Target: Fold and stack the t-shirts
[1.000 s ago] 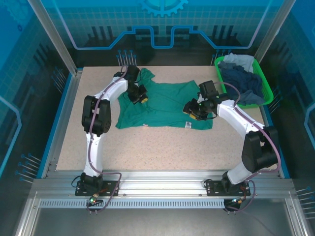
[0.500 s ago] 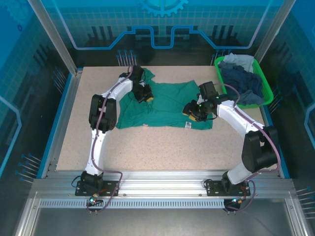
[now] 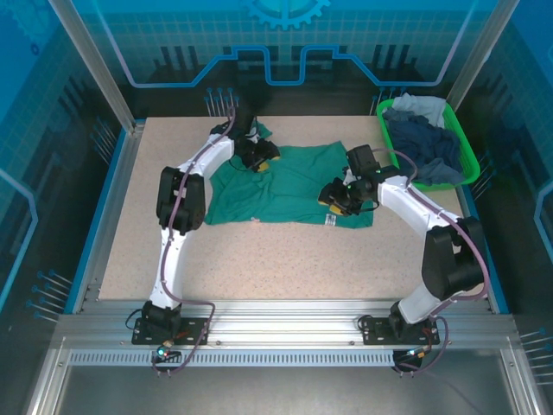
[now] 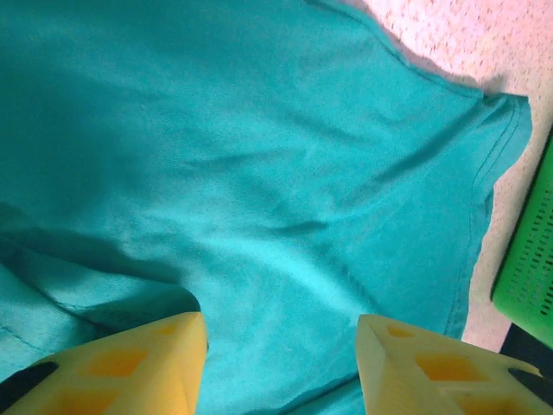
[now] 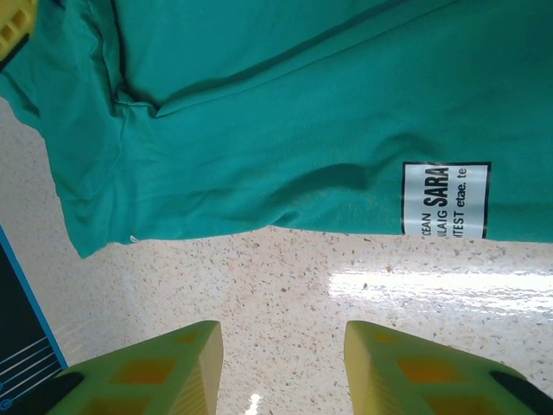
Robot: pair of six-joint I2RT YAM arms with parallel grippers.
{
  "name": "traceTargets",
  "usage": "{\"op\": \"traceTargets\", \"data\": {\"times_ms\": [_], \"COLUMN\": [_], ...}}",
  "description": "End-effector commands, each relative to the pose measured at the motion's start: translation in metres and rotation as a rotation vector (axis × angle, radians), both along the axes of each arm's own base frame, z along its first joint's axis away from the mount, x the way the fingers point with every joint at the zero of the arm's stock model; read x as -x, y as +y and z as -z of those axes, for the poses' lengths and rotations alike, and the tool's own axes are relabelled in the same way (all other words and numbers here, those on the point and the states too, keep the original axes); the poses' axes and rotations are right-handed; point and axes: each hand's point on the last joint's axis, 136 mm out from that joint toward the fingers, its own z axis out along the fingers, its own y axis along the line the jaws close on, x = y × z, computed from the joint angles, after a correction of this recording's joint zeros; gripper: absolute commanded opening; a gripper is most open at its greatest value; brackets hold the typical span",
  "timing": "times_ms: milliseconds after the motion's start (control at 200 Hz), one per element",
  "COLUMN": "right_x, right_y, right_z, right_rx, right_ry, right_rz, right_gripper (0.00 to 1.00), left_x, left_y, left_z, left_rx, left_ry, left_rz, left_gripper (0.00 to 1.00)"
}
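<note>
From above, the white tag (image 3: pixel 329 220) on the teal t-shirt (image 3: pixel 294 186) is too small to read; in the right wrist view its fine print is only partly legible. The green basket (image 4: pixel 527 251) is cropped to a corner in the left wrist view. The heaped t-shirts (image 3: pixel 419 143) inside it overlap, so their number is unclear.

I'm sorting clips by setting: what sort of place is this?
Probably a robotics lab test cell, not a home: an aluminium-framed table, blue printed enclosure walls, and a teal t-shirt spread out.
</note>
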Motion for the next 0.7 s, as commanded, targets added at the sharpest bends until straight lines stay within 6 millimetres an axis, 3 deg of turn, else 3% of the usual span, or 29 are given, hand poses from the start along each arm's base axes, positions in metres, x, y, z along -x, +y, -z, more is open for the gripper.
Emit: {"op": "traceTargets", "data": {"times_ms": [0, 75, 160, 295, 485, 695], "right_x": [0.003, 0.004, 0.003, 0.001, -0.002, 0.001], "right_y": [0.004, 0.004, 0.004, 0.006, 0.006, 0.003], "right_z": [-0.002, -0.001, 0.001, 0.000, -0.002, -0.001], "right_rx": [-0.003, -0.003, -0.003, -0.007, -0.007, -0.004], "right_ry": [0.016, 0.019, 0.021, 0.022, 0.020, 0.026], "right_rz": [-0.021, -0.020, -0.018, -0.016, -0.015, -0.008], "right_gripper": [0.43, 0.43, 0.43, 0.43, 0.43, 0.43], "left_x": [0.004, 0.030, 0.059, 0.084, 0.073, 0.053], "left_y": [0.011, 0.023, 0.025, 0.034, 0.026, -0.005], "left_z": [-0.050, -0.037, -0.016, 0.012, 0.034, 0.047], "left_rx": [-0.033, -0.085, -0.112, -0.181, -0.188, -0.132], "left_ry": [-0.096, 0.020, 0.107, 0.208, 0.245, 0.242], "left_rz": [-0.041, -0.075, -0.048, -0.037, -0.018, 0.033], "left_gripper": [0.44, 0.35, 0.27, 0.14, 0.01, 0.01]}}
